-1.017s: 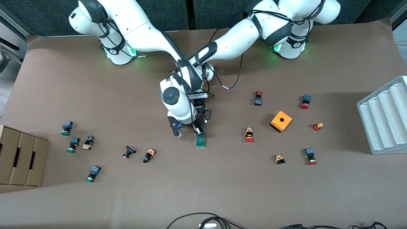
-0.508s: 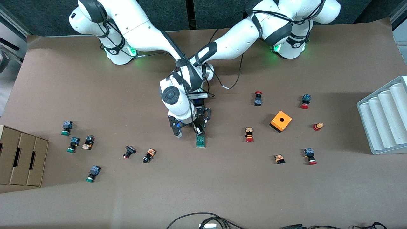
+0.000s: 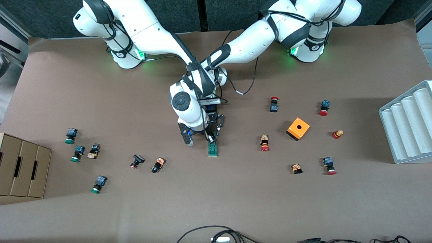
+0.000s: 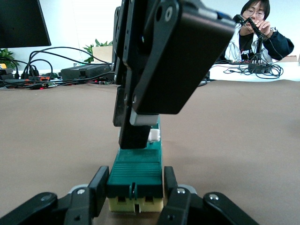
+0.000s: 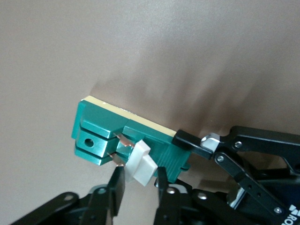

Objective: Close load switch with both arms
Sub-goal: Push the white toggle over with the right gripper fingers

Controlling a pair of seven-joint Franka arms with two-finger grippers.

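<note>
pinching the load switch [image 3: 213, 148] body, the left claw [image 4: 136, 190] steadies it while the right claw [image 5: 137, 180] is poised around its white slider [image 5: 140, 164].

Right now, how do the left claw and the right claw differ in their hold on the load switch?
The left claw clamps one end of the load switch, low along the table; the right claw straddles its white slider from above. Only the left is shut on that switch.

Both arms converged mid-table, left gripper [image 4: 136, 199] fingers clamped (right gripper [image 5: 139, 180] still part open).
</note>
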